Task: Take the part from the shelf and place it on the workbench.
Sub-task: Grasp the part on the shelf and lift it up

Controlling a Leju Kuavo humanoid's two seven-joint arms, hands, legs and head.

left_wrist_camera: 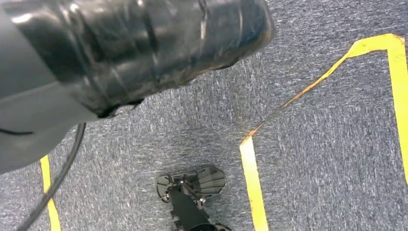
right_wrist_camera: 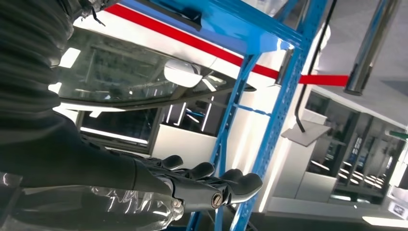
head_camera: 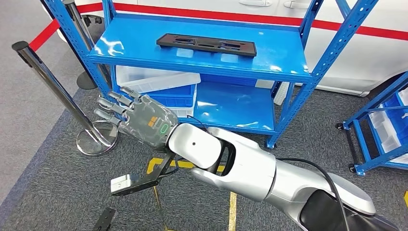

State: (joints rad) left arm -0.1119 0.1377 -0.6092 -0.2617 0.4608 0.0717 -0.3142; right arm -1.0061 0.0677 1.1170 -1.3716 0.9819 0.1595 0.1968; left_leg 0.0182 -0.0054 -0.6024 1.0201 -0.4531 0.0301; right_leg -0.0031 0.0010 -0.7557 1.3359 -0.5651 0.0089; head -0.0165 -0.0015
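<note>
The part (head_camera: pixel 207 44), a flat black plate with cut-outs, lies on the top board of the blue shelf (head_camera: pixel 144 48). My right arm reaches in from the lower right, and my right hand (head_camera: pixel 134 118) hovers below and left of that board, in front of the shelf's left post. Its fingers are stretched out and apart, holding nothing. In the right wrist view the dark fingers (right_wrist_camera: pixel 211 185) lie straight beside a blue shelf upright (right_wrist_camera: pixel 279 110). The left wrist view looks down at grey carpet, with a dark glossy part of my left hand (left_wrist_camera: pixel 120 48) at the edge; how its fingers lie is hidden.
A chrome barrier post (head_camera: pixel 48 82) with a round base (head_camera: pixel 96 137) stands left of my right hand. White bins (head_camera: pixel 154 79) and a blue crate sit on the lower shelf. A second blue rack (head_camera: pixel 380 125) stands at the right. Yellow tape (left_wrist_camera: pixel 252 183) marks the carpet.
</note>
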